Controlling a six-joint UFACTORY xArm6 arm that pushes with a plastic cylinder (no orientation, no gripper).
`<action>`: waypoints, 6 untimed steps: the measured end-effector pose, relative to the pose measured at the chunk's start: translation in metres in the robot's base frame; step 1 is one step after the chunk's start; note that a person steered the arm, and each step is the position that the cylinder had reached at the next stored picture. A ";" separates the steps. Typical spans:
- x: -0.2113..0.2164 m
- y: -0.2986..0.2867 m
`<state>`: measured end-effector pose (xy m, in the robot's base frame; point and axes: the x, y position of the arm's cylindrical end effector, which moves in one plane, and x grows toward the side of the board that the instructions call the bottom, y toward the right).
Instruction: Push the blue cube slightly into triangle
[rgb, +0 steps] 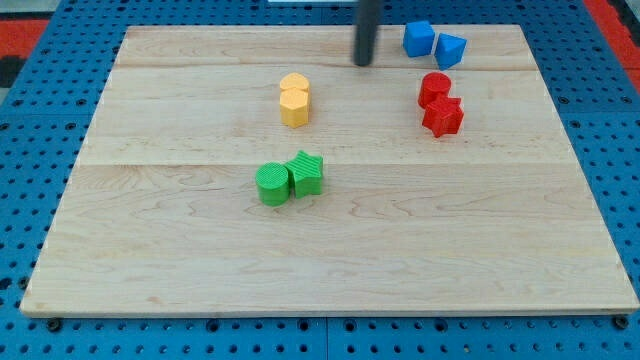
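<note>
The blue cube (418, 38) sits near the view's top right on the wooden board (330, 260). The blue triangle (450, 48) lies just to its right, touching or nearly touching it. My tip (363, 62) is the lower end of the dark rod. It stands to the left of the blue cube, a short gap away, and touches no block.
Two red blocks (440, 104) sit together below the blue pair. Two yellow blocks (294, 99) are close together at the upper middle. A green cylinder (271, 184) and a green star (307, 173) sit together mid-board. Blue pegboard surrounds the board.
</note>
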<state>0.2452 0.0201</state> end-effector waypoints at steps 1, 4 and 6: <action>-0.053 0.002; -0.052 0.072; -0.054 0.098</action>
